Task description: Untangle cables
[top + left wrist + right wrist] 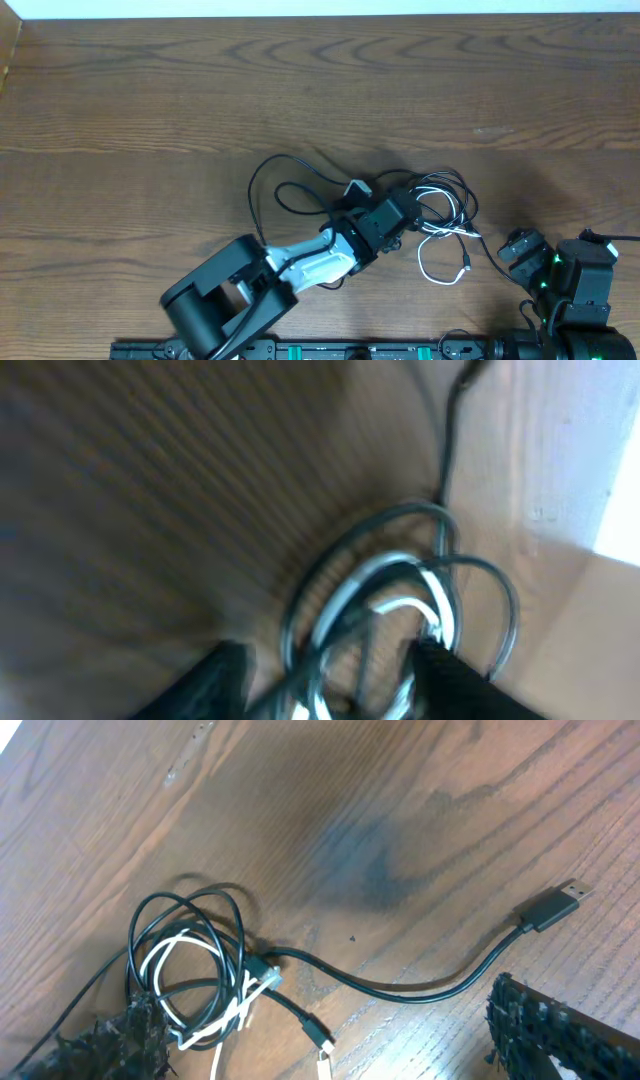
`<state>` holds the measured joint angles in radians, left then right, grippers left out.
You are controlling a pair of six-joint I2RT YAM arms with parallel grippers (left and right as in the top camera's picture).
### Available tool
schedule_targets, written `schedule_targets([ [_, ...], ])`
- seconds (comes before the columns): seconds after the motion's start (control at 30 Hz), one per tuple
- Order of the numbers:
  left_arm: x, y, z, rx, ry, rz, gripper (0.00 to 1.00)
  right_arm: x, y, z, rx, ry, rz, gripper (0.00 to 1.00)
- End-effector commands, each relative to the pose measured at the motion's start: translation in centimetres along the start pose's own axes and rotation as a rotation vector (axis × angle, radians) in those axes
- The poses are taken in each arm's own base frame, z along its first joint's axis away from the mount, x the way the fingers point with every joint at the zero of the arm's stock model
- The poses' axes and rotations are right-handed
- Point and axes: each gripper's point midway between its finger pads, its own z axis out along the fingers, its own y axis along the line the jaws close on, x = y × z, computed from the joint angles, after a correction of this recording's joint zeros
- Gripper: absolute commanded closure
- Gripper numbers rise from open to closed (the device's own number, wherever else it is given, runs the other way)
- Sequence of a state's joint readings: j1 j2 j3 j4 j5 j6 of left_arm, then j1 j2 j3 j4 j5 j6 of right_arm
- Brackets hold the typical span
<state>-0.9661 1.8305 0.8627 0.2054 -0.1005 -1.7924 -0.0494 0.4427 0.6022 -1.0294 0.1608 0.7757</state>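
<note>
The cables lie bunched at the table's middle: black loops (440, 200) tangled with a white cord (421, 258), and a long black loop (252, 185) trailing to the left. My left gripper (402, 218) is down on the bunch. In the blurred left wrist view its open fingers (335, 685) straddle black and white strands (400, 575). My right gripper (522, 245) is open and empty, right of the bunch. The right wrist view shows its fingers wide apart (330, 1045), the tangle (190, 970) at the left, and a black cord ending in a USB plug (553, 906).
The wooden table (150, 100) reaches a pale wall edge at the back. The right arm's base (585, 290), with green lights, stands at the front right. Two small plug ends (322, 1045) lie beside the bunch.
</note>
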Motion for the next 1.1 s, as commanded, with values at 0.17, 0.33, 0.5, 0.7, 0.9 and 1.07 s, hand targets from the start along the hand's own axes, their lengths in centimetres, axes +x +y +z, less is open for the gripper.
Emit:
schedule_targets([
  [0.17,-1.4,-0.4,0.3,0.019,-0.087,0.029,0.65,-0.1,-0.2,-0.3,0.007,-0.003,-0.019,0.01],
  [0.33,-2.2,-0.6,0.2,0.031,-0.132,0.027,0.53,0.1,0.0,-0.3,-0.005,0.008,-0.018,0.01],
  [0.5,-2.6,-0.7,0.1,0.037,-0.153,0.028,0.52,0.1,0.1,-0.3,-0.008,0.011,-0.018,0.01],
  [0.7,-2.6,-2.2,0.0,0.093,-0.165,0.076,0.52,0.3,0.3,-0.3,-0.019,0.022,-0.018,0.01],
  [0.9,-3.2,-3.2,-0.2,0.136,-0.21,0.102,0.61,0.4,0.4,-0.3,-0.025,0.029,-0.019,0.01],
  [1.07,-3.1,-2.5,0.2,0.111,-0.204,0.124,0.65,0.5,0.3,-0.3,-0.023,0.03,-0.019,0.01],
])
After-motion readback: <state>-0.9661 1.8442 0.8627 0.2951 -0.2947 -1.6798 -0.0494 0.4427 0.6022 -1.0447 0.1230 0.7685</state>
